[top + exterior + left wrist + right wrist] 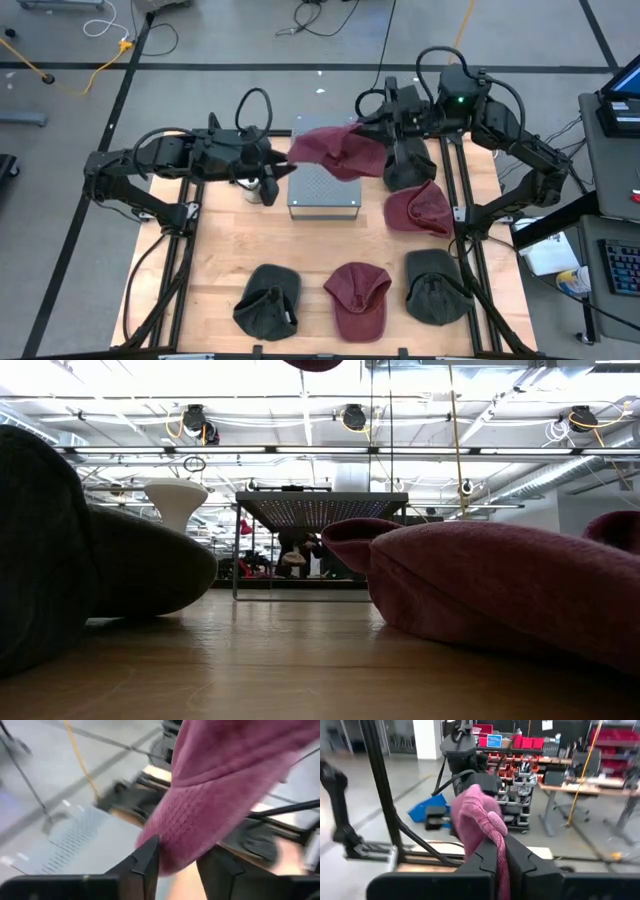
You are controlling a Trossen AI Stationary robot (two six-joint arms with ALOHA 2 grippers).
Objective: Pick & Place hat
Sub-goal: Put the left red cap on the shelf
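A dark red hat (335, 152) hangs in the air over the grey perforated box (323, 190) in the middle of the table, stretched between my two grippers. My right gripper (501, 857), reaching in from the table's right, is shut on the hat's right end. My left gripper (177, 865) comes from the table's left and stands open, with the hat's left end (175, 845) between its fingers. In the low view only the hat's underside (312, 363) shows, at the top edge. My left gripper has the hat's left end between its parted fingers, which come almost level from the table's left. One finger (150, 857) lies against the cloth; whether the other touches it I cannot tell. My right gripper pinches a fold of the hat's cloth (497, 832) at its right end between its two fingers, level, from the table's right. The hat is lifted clear of the box, and its bulk (472, 817) bunches beyond the fingertips.
A red hat (418, 208) and a dark hat (408, 165) lie right of the box. Along the near edge lie a dark hat (268, 300), a red hat (358, 298) and another dark hat (435, 285). A white stand (175, 500) is left of the box.
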